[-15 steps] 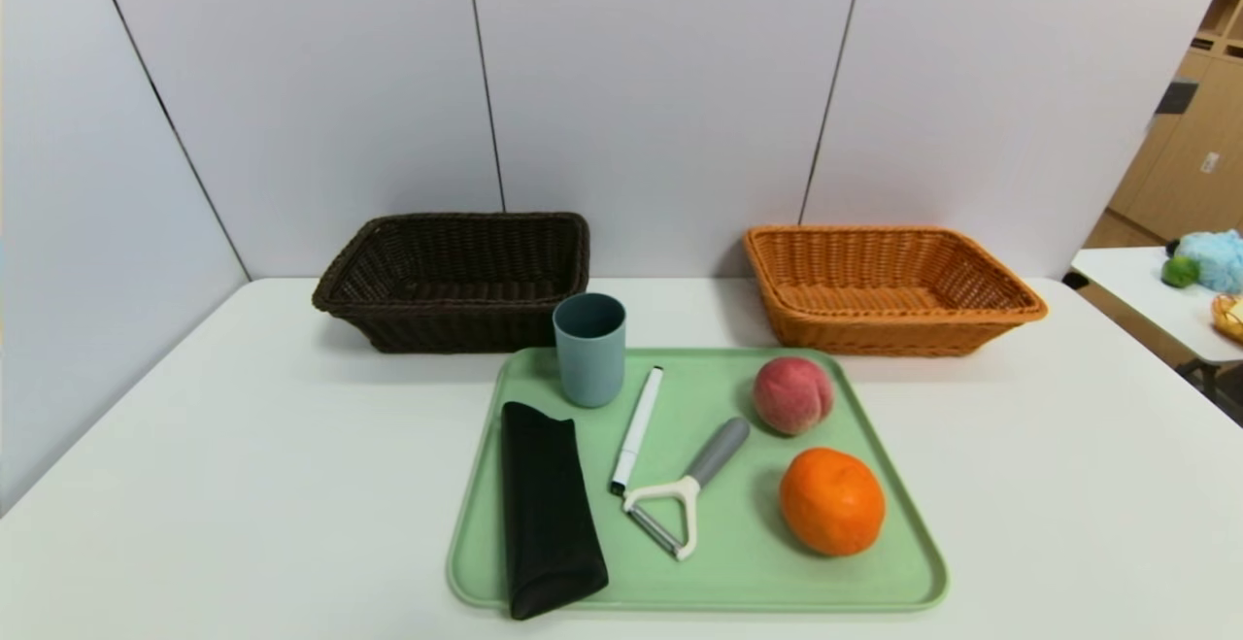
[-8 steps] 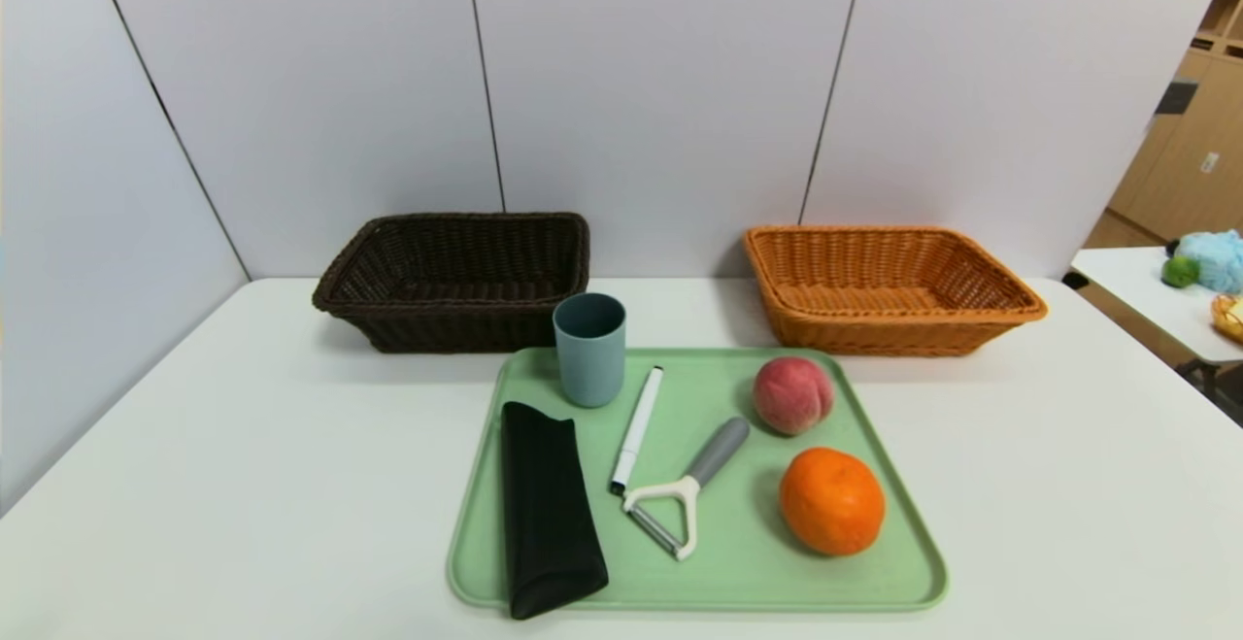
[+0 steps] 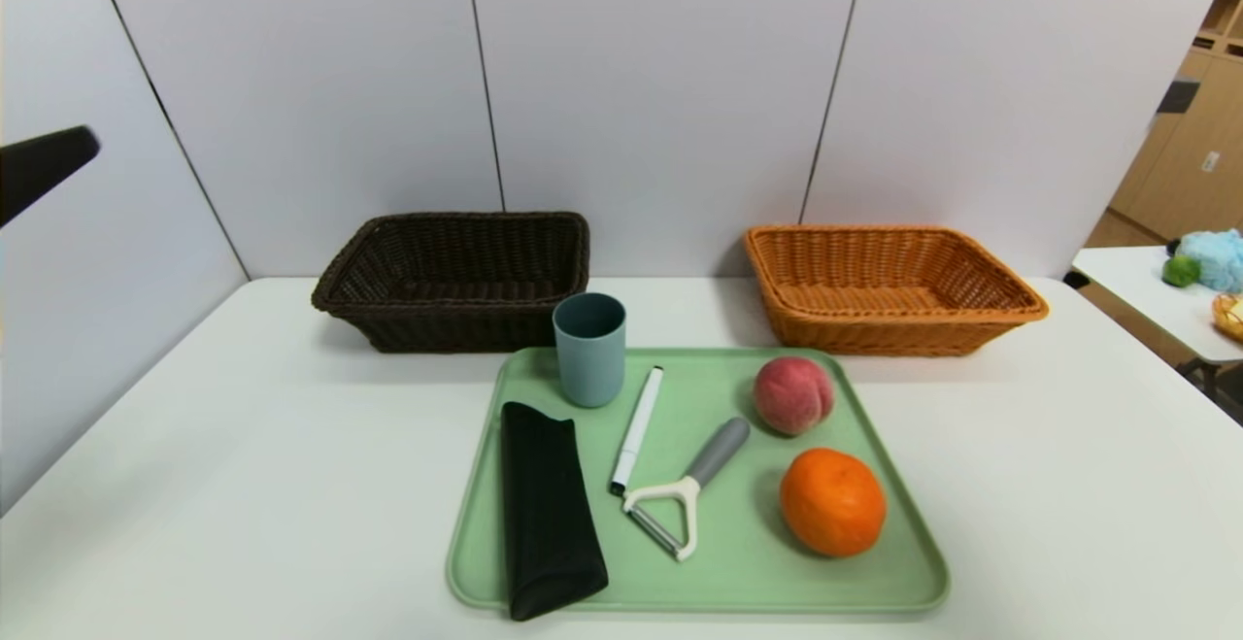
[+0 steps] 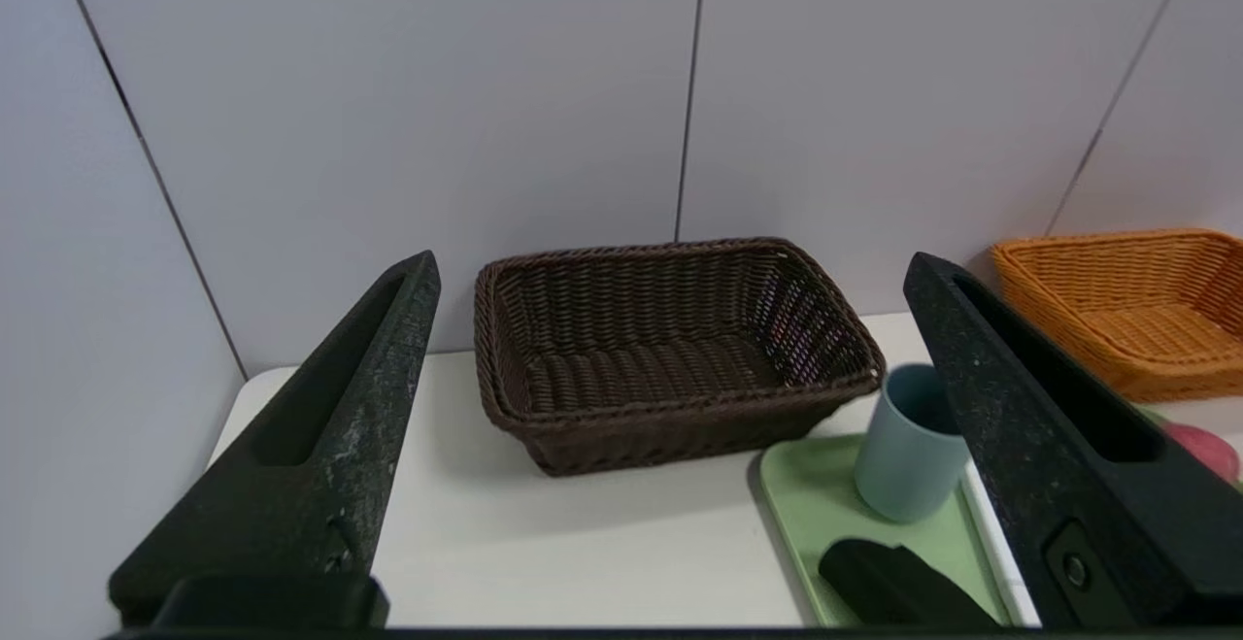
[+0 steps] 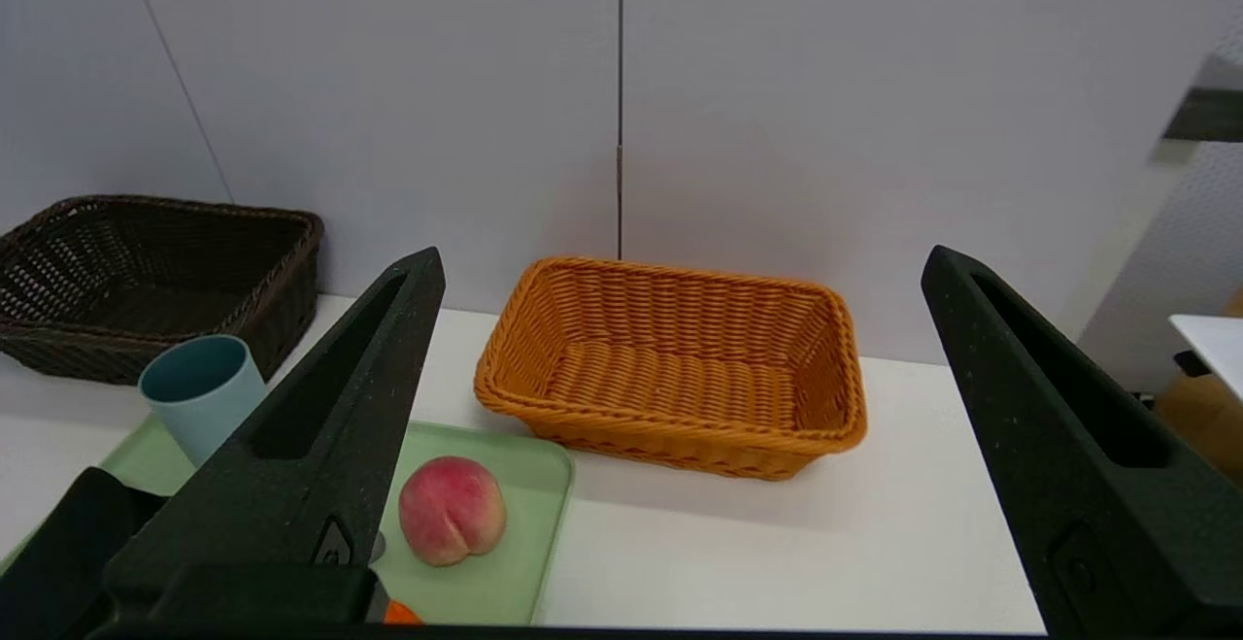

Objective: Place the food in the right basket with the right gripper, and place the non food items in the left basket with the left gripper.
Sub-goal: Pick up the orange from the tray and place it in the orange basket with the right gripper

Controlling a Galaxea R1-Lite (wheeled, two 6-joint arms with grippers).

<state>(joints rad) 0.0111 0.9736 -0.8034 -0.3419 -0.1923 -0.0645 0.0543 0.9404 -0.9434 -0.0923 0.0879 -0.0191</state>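
On the green tray lie the orange, the peach, a blue-grey cup, a white marker, a peeler and a black pouch. Behind the tray stand the dark brown left basket and the orange-tan right basket, both with nothing in them. My left gripper hangs open above the table's left side, facing the dark basket; one finger shows in the head view. My right gripper is open, facing the tan basket, and is outside the head view.
Grey wall panels rise right behind both baskets. A second white table with a blue plush toy stands off to the right. White tabletop lies to either side of the tray.
A black finger of my left gripper has come into the head view at the far left. Nothing on the tray or in the baskets has moved.
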